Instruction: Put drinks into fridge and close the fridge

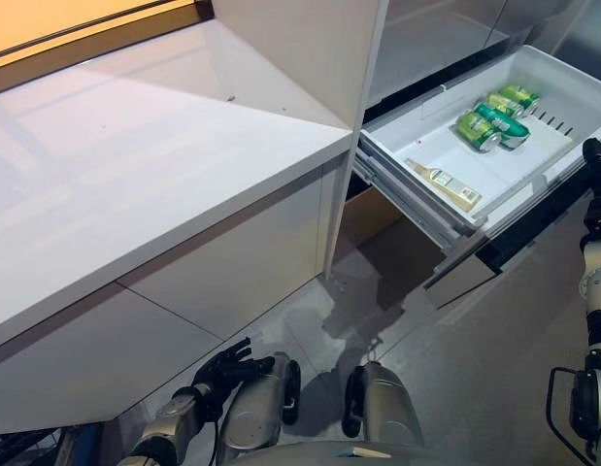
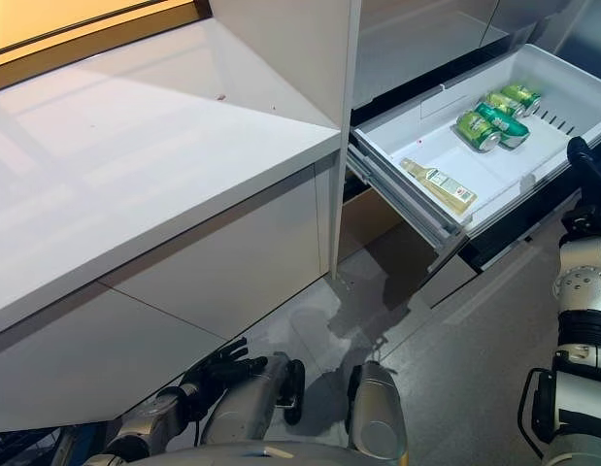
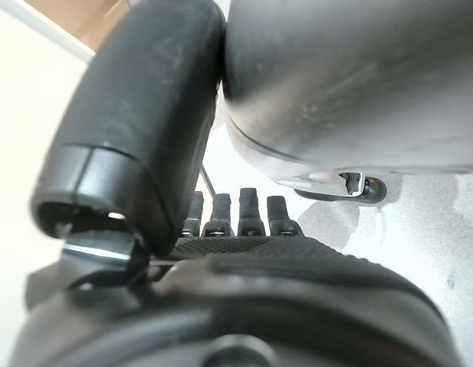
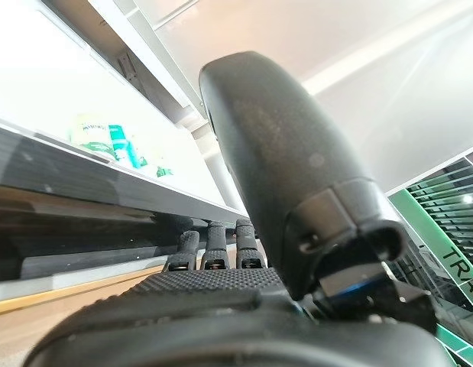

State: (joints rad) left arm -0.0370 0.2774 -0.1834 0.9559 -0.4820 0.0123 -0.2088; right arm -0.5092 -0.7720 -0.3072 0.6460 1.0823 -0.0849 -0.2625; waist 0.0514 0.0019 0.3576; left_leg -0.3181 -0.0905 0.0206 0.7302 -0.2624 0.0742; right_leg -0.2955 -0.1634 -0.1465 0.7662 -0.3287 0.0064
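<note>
The white fridge drawer (image 1: 428, 148) is pulled out at the upper right. Green cans (image 1: 494, 116) lie on their sides in its far part, and a pale bottle (image 1: 444, 183) lies nearer the front. My right hand (image 1: 596, 160) is at the drawer's front right corner. In the right wrist view its fingers (image 4: 213, 248) stretch straight toward the drawer's dark front, with the cans (image 4: 106, 141) showing above the rim. It holds nothing. My left hand (image 1: 227, 367) hangs low by the cabinet base, with its fingers relaxed and empty.
A long white counter (image 1: 135, 146) runs along the left, with white cabinet fronts (image 1: 232, 262) under it. A tall white panel (image 1: 310, 49) stands between the counter and the fridge. Grey floor (image 1: 484, 359) lies below the open drawer.
</note>
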